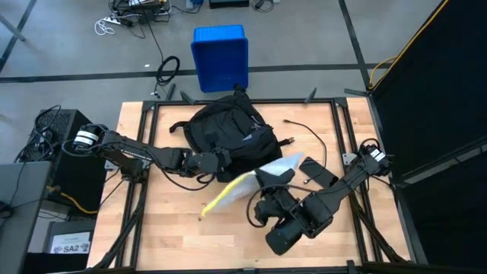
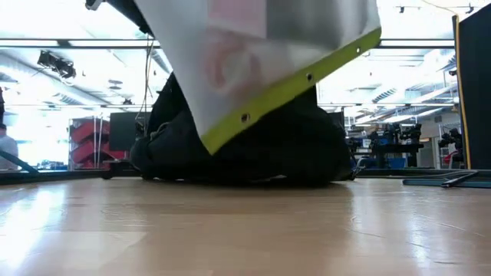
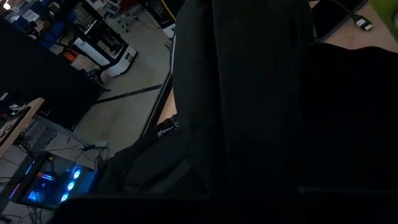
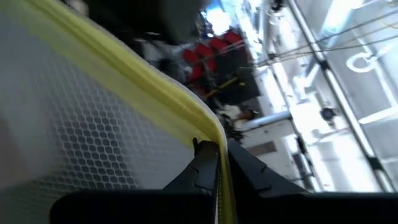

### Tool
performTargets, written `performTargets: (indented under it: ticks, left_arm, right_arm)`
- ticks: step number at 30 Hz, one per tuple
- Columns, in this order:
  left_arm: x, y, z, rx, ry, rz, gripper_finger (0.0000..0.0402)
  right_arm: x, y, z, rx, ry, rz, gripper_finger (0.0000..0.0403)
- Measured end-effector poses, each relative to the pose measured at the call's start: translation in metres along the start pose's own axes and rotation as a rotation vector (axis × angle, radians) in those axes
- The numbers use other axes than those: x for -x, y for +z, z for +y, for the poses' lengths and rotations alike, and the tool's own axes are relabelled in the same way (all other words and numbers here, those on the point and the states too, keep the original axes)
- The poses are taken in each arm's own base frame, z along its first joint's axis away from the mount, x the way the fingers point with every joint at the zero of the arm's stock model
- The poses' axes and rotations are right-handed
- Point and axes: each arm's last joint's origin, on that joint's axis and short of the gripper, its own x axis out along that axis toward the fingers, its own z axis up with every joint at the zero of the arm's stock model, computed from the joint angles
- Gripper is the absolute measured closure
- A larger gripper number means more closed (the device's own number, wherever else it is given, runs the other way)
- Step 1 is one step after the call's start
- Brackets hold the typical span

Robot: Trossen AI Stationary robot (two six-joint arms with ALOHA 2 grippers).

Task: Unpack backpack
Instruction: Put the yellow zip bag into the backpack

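Note:
The black backpack lies on the wooden table, toward its far side, and shows in the low view as a dark mound. My left gripper is at the backpack's near left edge, shut, and black fabric fills its wrist view. My right gripper is shut on a translucent mesh pouch with a yellow edge band. The pouch is held up over the table, in front of the backpack. My left gripper is shut at the backpack's near left edge. The dark fabric hides the place of contact, so the part and the hold cannot be told. The backpack stays on the table. My right gripper pinches the pouch's yellow edge band between its two fingers. The fingers lie roughly level. The pouch is lifted clear of the table and slants, its yellow edge lowest.
A blue plastic bin stands on the floor beyond the table's far edge. A black cable and a flat black item lie on the table's right part. A black curtain stands at the right. Bare wood lies near the front edge.

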Motion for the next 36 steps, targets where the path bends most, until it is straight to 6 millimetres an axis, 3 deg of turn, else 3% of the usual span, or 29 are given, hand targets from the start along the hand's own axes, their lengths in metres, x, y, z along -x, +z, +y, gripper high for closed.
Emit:
performTargets:
  ticks: [7,14,23,36]
  left_arm:
    - [0.0,-0.001,0.0,-0.004,-0.002,0.006,0.0401]
    - [0.001,-0.005,0.001,-0.025,0.044,0.048,0.0401]
    - [0.004,-0.005,0.004,0.0,0.072,0.06,0.0402]
    - [0.004,-0.007,0.003,0.012,0.05,0.069,0.0402]
  right_arm:
    - [-0.023,0.0,-0.027,0.078,-0.076,0.072,0.0403]
    - [-0.028,-0.015,-0.06,0.055,-0.094,0.094,0.0403]
    - [-0.045,-0.042,-0.04,0.064,-0.028,0.147,0.0403]
    - [-0.085,-0.068,-0.065,0.035,-0.116,0.277,0.0403]
